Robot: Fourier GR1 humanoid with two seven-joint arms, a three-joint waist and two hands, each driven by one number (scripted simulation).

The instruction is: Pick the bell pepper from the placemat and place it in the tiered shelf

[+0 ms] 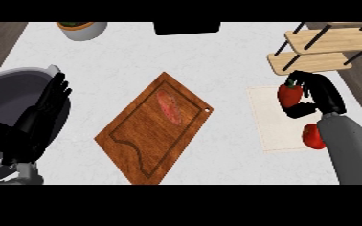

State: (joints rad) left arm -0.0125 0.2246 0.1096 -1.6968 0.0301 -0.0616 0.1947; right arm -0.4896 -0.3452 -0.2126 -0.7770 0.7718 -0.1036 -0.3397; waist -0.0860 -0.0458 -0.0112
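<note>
A red bell pepper (288,95) with a green stem hangs over the far part of the cream placemat (272,119), held by my right hand (318,96), whose fingers and thumb curl round it. The wooden tiered shelf (318,48) stands just beyond, at the counter's far right. My left hand (50,100) rests open at the left edge, fingers straight and pointing up, away from all of these.
A red tomato (313,136) lies on the placemat beside my right forearm. A wooden cutting board (155,129) with a piece of meat (170,107) fills the middle. A potted plant (81,28) and a dark appliance (187,28) sit at the back.
</note>
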